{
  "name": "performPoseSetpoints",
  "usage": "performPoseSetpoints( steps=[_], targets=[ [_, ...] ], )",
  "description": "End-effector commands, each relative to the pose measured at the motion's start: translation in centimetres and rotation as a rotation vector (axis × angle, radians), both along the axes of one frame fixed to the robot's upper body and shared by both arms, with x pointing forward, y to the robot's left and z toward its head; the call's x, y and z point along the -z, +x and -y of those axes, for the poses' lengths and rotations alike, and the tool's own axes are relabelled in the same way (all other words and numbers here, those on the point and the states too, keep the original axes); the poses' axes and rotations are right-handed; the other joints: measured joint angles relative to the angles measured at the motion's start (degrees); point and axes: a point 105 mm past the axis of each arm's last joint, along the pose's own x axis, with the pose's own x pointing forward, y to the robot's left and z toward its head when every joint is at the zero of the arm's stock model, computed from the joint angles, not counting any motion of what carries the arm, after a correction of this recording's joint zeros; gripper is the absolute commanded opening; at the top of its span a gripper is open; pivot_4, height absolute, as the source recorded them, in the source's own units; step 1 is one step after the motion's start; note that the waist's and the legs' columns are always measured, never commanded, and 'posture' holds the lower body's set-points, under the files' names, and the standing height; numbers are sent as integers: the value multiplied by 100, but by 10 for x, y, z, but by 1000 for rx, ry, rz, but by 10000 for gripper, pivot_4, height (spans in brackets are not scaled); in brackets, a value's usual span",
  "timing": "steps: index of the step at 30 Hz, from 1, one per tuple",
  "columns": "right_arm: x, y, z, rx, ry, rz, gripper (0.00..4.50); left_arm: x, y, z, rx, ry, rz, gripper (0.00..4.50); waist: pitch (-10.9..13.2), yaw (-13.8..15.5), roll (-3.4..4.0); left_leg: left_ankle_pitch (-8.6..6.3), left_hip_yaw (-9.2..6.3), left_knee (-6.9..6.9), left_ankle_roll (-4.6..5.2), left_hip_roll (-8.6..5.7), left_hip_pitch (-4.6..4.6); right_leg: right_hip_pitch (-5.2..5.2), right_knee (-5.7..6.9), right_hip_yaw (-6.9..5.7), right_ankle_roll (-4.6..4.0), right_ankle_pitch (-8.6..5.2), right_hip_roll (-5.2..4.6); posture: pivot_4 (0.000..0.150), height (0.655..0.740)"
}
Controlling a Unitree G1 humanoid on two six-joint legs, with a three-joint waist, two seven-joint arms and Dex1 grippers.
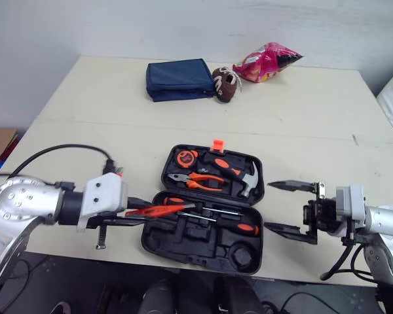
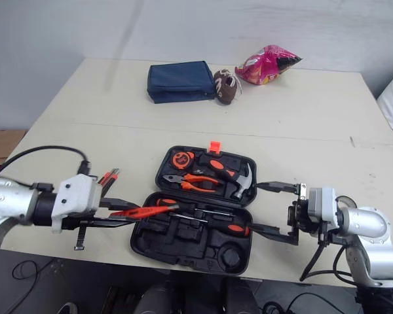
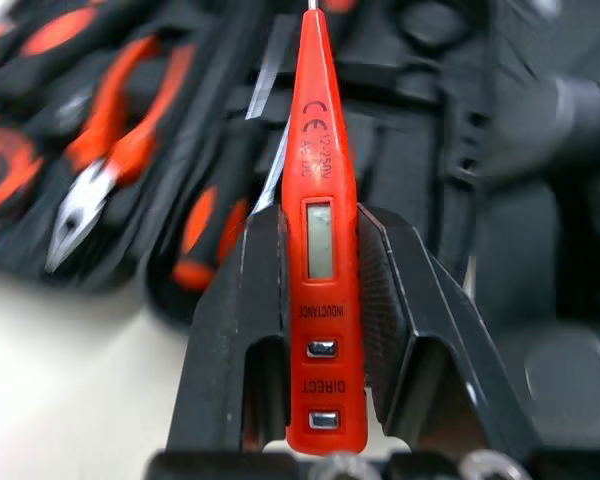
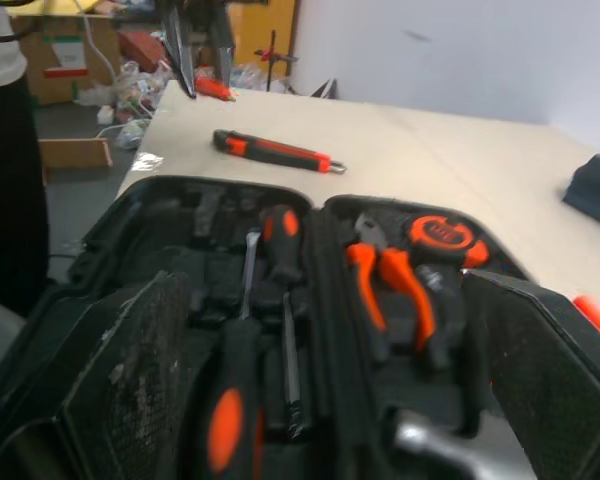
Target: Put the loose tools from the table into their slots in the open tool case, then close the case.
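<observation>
L gripper (image 1: 147, 212) is clamping an orange voltage-tester pen (image 3: 320, 180) between both fingers, which are closing tight on the pen's lower body around its small display window. The pen is lying roughly level w/ its metal tip pointing over the left part of the near half of the open tool case (image 1: 158, 243), just above the slots; can't tell whether the tip is touching anything. R gripper (image 1: 268, 206) is hanging just beside the case's right edge, its fingers spreading wide apart, gripping nothing and facing the case from that side. The case is sitting open near the front-center of the tabletop (image 1: 314, 118). Its far half is holding a tape measure (image 1: 183, 157), orange-handled pliers (image 1: 200, 180) and a hammer (image 1: 245, 178). Its near half is holding screwdrivers, incl. one w/ a black-and-orange handle (image 1: 239, 227) toward the right, plus several unfilled molded slots nearer the front. A black-and-orange utility knife (image 4: 275, 150) is lying loose on the tabletop outside the case, off its left side. At the far end of the tabletop, well apart from the case, a navy zip pouch (image 1: 180, 80), a small brown football (image 1: 226, 84) touching the pouch's right side, and a pink snack bag (image 1: 267, 62) are sitting in a row.
</observation>
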Motion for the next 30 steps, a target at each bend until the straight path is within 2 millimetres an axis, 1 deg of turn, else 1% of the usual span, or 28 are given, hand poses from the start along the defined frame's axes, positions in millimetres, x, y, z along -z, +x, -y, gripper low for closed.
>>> performPoseSetpoints(
  steps=[1,4,8,11,15,18,22,26,30],
  targets=[
    [-5,-5,2,-16,-7,33,45000,10,8,7,64,109,-5,2892,2,-54,-1,1,6,4,1,2,-7,-6,0,5,3,2,7,1500,7400],
    [-2,-7,5,-16,-26,25,45000,15,19,12,83,170,2,2892,5,-105,-7,3,7,17,3,4,-15,-13,2,5,6,3,19,1500,7400],
    [1,-10,10,3,-25,17,45000,25,29,16,52,247,-44,2892,12,-127,-18,4,6,24,3,5,-16,-13,5,6,9,4,23,1500,7400],
    [4,-11,12,16,-28,15,45000,27,29,22,52,255,-95,2892,14,-123,-22,6,5,30,6,4,-19,-13,6,11,15,8,25,1500,7400],
    [6,-10,11,26,-29,22,45000,33,33,27,48,287,-60,2892,17,-136,-27,7,6,33,6,5,-18,-13,8,14,17,8,24,1500,7400],
    [7,-10,10,30,-28,24,45000,36,33,38,29,254,-81,2892,17,-123,-27,8,4,35,5,5,-17,-13,12,14,17,8,24,1500,7400],
    [8,-10,8,40,-22,28,45000,45,33,34,16,304,-84,2892,23,-128,-37,9,3,39,6,5,-18,-13,14,14,17,8,23,1500,7400],
    [9,-10,7,50,-13,26,45000,48,32,32,11,313,-110,2892,23,-124,-37,10,3,41,5,6,-17,-13,18,14,16,8,22,1500,7400],
    [9,-8,5,51,-8,27,45000,50,37,29,-13,325,-105,2892,23,-123,-37,10,2,43,6,5,-17,-12,20,14,16,8,21,1500,7400]
  ],
)
